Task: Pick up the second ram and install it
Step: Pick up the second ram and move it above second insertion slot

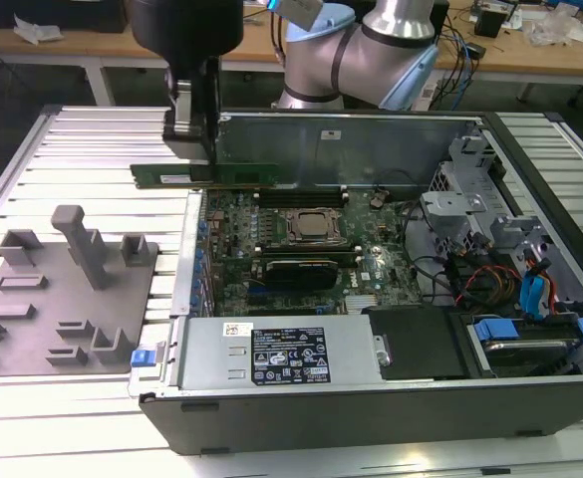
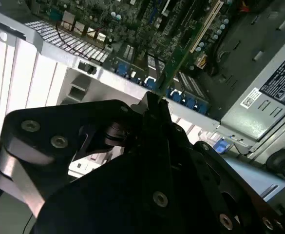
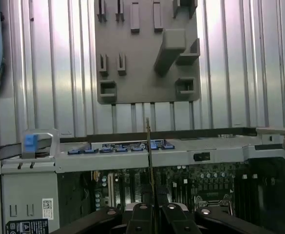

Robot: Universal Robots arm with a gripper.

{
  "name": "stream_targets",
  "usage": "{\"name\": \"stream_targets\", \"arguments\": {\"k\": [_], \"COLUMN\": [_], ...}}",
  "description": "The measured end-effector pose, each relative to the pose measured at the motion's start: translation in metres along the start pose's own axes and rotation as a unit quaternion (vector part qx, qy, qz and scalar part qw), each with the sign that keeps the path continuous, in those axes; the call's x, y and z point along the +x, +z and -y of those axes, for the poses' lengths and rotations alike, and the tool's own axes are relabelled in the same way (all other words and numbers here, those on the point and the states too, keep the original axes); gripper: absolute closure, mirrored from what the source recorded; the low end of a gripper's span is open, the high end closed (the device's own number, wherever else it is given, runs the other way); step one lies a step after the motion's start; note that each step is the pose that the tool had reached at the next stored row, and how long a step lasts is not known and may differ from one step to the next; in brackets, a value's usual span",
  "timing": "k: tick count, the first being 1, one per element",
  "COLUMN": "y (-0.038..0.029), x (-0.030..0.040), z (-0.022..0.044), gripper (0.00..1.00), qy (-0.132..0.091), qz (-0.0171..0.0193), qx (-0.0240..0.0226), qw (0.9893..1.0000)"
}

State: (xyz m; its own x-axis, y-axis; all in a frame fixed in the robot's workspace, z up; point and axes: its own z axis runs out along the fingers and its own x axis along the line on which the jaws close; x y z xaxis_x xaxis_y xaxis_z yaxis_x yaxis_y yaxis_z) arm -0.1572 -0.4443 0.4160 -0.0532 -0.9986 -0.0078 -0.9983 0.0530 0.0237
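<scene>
We see the jaws clamped on the second ram, holding it level over the open computer case's edge, grey holder tray on the worktop nearby.

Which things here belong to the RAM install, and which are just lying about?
In the job: second ram, gripped in the claw; motherboard in the open case.
Lying about: grey holder tray, power supply, blue cable.

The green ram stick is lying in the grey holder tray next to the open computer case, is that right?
No. The green ram stick is not in the grey holder tray: the gripper holds it in shut jaws above the edge of the open computer case. The exterior view shows it.
</scene>
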Motion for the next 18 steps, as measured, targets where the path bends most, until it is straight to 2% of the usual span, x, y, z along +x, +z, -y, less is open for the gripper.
{"name": "stream_targets", "arguments": {"k": [2, 6, 11, 12, 16, 18], "y": [-0.0001, -0.0003, -0.0004, -0.0004, -0.0005, -0.0004], "x": [-0.0014, -0.0028, -0.0061, -0.0077, -0.0146, -0.0208], "z": [0.0120, 0.0234, 0.0425, 0.0492, 0.0666, 0.0762], "gripper": [0.86, 0.86, 0.86, 0.86, 0.86, 0.86], "qy": [0.000, 0.000, 0.000, 0.000, 0.000, 0.000], "qz": [-0.0007, -0.0018, -0.0037, -0.0047, -0.0074, -0.0090], "qx": [0.0000, 0.0001, 0.0002, 0.0002, 0.0003, 0.0004], "qw": [1.0000, 1.0000, 1.0000, 1.0000, 1.0000, 1.0000]}}
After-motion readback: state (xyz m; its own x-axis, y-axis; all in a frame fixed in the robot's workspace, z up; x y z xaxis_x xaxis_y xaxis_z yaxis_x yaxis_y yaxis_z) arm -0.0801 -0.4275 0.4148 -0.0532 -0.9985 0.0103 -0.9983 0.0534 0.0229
